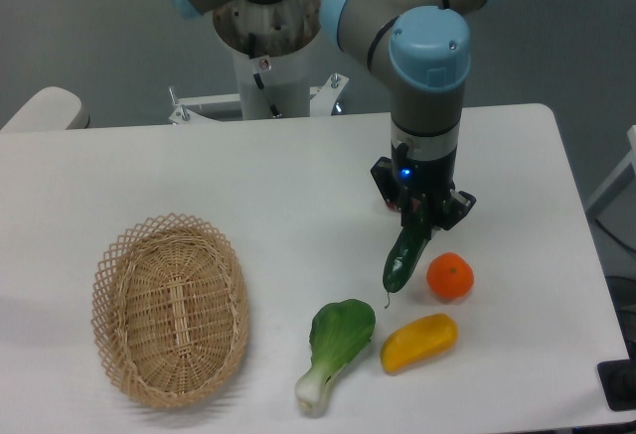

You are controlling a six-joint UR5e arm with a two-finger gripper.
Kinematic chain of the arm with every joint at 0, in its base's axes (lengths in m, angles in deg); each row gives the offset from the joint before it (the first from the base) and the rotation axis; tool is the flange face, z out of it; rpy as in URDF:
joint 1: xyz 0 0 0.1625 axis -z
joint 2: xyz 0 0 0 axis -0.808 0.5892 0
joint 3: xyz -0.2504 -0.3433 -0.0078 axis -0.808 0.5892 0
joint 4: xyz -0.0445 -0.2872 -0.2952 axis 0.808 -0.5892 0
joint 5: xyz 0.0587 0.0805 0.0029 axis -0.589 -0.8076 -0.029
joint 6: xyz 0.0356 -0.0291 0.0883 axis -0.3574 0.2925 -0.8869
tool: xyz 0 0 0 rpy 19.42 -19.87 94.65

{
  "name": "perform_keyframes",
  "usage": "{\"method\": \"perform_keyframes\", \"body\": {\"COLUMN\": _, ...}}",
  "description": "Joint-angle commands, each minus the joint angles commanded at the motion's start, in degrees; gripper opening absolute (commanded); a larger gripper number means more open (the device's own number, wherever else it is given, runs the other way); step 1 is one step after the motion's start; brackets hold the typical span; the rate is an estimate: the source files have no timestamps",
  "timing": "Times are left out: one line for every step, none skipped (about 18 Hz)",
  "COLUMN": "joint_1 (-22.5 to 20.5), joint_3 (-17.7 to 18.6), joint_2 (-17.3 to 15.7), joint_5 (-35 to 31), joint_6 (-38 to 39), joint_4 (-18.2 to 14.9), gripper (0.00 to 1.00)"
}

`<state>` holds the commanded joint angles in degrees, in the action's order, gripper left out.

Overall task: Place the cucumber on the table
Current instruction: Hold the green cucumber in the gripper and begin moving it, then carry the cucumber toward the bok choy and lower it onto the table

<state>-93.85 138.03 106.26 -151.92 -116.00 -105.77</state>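
Note:
The cucumber (403,260) is slim, dark green and glossy, hanging tilted with its lower tip and thin stem tail well above the white table (298,196), just left of the orange. My gripper (418,217) points straight down and is shut on the cucumber's upper end. The lower tip does not touch the tabletop.
An orange (450,277) is seen right beside the cucumber's lower end. A yellow fruit (419,343) and a bok choy (335,351) lie in front of it. An oval wicker basket (171,309) sits at the front left.

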Motion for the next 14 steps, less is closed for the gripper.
{"method": "perform_keyframes", "body": {"joint_1": -0.1, "joint_3": 0.2, "joint_2": 0.0, "joint_5": 0.0, "joint_6": -0.7, "joint_4": -0.1, "gripper": 0.2}}
{"method": "perform_keyframes", "body": {"joint_1": -0.3, "joint_3": 0.4, "joint_2": -0.1, "joint_5": -0.1, "joint_6": -1.5, "joint_4": -0.1, "gripper": 0.2}}
{"method": "perform_keyframes", "body": {"joint_1": -0.6, "joint_3": 0.8, "joint_2": -0.1, "joint_5": -0.1, "joint_6": -2.3, "joint_4": -0.1, "gripper": 0.2}}
{"method": "perform_keyframes", "body": {"joint_1": -0.8, "joint_3": 1.0, "joint_2": -0.2, "joint_5": -0.1, "joint_6": -2.9, "joint_4": -0.1, "gripper": 0.2}}
{"method": "perform_keyframes", "body": {"joint_1": -0.9, "joint_3": 1.4, "joint_2": -0.3, "joint_5": -0.1, "joint_6": -3.3, "joint_4": -0.1, "gripper": 0.2}}
{"method": "perform_keyframes", "body": {"joint_1": -1.1, "joint_3": 1.8, "joint_2": -0.3, "joint_5": -0.2, "joint_6": -4.2, "joint_4": 0.0, "gripper": 0.2}}
{"method": "perform_keyframes", "body": {"joint_1": -1.2, "joint_3": 2.2, "joint_2": -0.4, "joint_5": -0.2, "joint_6": -5.5, "joint_4": 0.1, "gripper": 0.2}}
{"method": "perform_keyframes", "body": {"joint_1": -1.4, "joint_3": 2.5, "joint_2": -0.4, "joint_5": -0.3, "joint_6": -6.8, "joint_4": 0.1, "gripper": 0.2}}
{"method": "perform_keyframes", "body": {"joint_1": -1.9, "joint_3": 2.6, "joint_2": -0.4, "joint_5": -0.3, "joint_6": -8.0, "joint_4": 0.1, "gripper": 0.2}}
{"method": "perform_keyframes", "body": {"joint_1": -2.5, "joint_3": 3.1, "joint_2": -0.4, "joint_5": -0.3, "joint_6": -9.4, "joint_4": 0.2, "gripper": 0.2}}
{"method": "perform_keyframes", "body": {"joint_1": -2.9, "joint_3": 3.9, "joint_2": -0.4, "joint_5": -0.3, "joint_6": -11.2, "joint_4": 0.4, "gripper": 0.2}}
{"method": "perform_keyframes", "body": {"joint_1": -3.0, "joint_3": 4.9, "joint_2": -0.4, "joint_5": -0.3, "joint_6": -13.3, "joint_4": 0.6, "gripper": 0.2}}
{"method": "perform_keyframes", "body": {"joint_1": -3.3, "joint_3": 6.1, "joint_2": -0.4, "joint_5": -0.2, "joint_6": -15.0, "joint_4": 0.9, "gripper": 0.2}}
{"method": "perform_keyframes", "body": {"joint_1": -3.5, "joint_3": 7.0, "joint_2": -0.4, "joint_5": -0.1, "joint_6": -16.4, "joint_4": 1.0, "gripper": 0.2}}
